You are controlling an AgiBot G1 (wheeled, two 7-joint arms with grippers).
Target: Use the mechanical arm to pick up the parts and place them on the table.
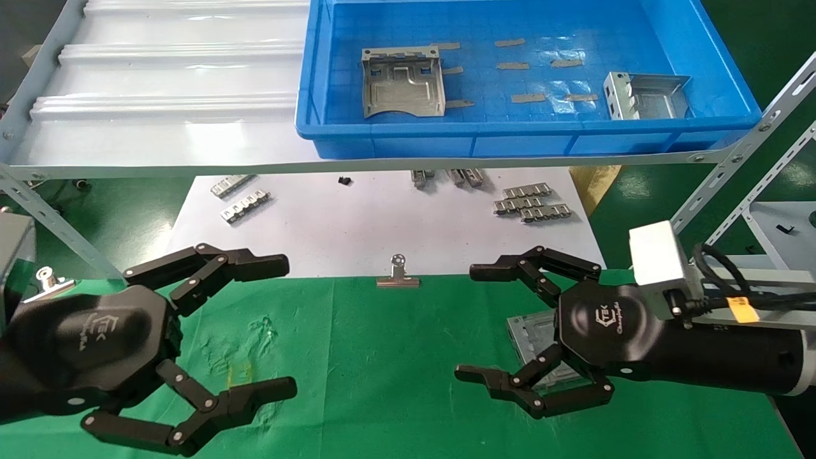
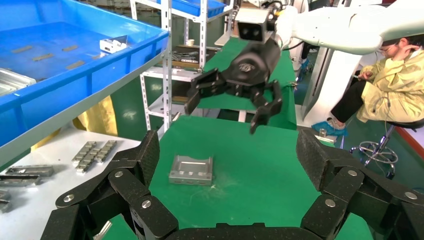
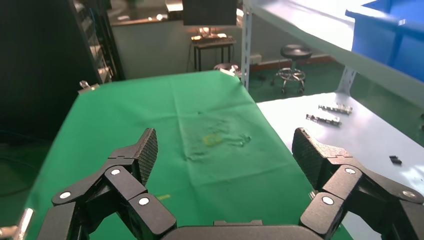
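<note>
My right gripper (image 1: 468,322), on the white-and-silver arm with the yellow tag (image 1: 739,309), is open and empty, hovering well above the green table (image 1: 382,357). One grey metal part (image 1: 529,331) lies flat on the cloth under that hand. It also shows in the left wrist view (image 2: 191,170), with the right gripper (image 2: 222,117) raised above and beyond it. Two more parts (image 1: 401,80) (image 1: 647,94) lie in the blue bin (image 1: 395,140). My left gripper (image 1: 287,325) is open and empty over the table's left side. The right wrist view shows my open right gripper (image 3: 226,150) over bare cloth.
The blue bin stands on a pale ribbed shelf (image 1: 159,83) above the table's far edge. A white sheet (image 1: 357,223) behind the cloth holds slotted metal strips (image 1: 532,203). A silver binder clip (image 1: 398,275) sits at the cloth's far edge. A seated person (image 2: 385,85) is beyond the table.
</note>
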